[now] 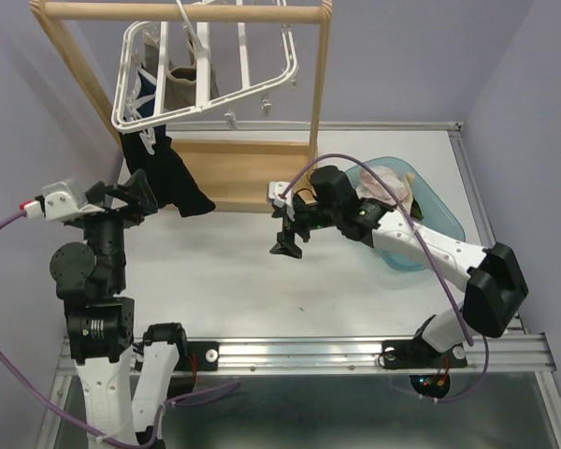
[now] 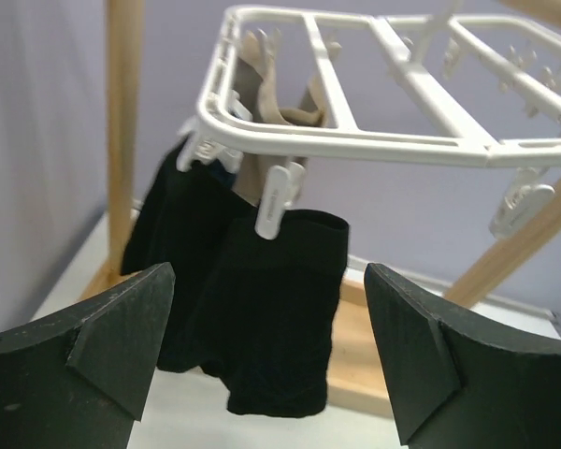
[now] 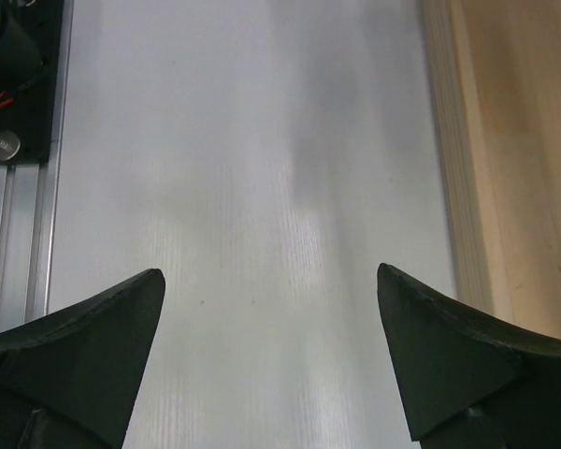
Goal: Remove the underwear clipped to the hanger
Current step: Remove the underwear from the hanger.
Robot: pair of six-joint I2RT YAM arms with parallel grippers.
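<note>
Over on the left, the left pincer [image 1: 138,195] stands wide open with nothing in it, its tips near the black underwear [image 2: 262,327] that dangles from a clip on the white hanger [image 2: 355,140], next to a beige pair [image 1: 182,86]. The hanger hangs tilted from the wooden rail stand [image 1: 318,94]. Above the middle of the worktop [image 1: 234,281] the right pincer [image 1: 288,241] gapes empty, pointing down. At the right, a blue basin [image 1: 449,224] holds pale pink and cream garments [image 1: 385,182]

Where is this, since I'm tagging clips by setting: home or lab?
Likely a robot lab cell: two arms bolted to a metal rail, plain lilac walls around the table, and a wooden stand holding the hanger.
</note>
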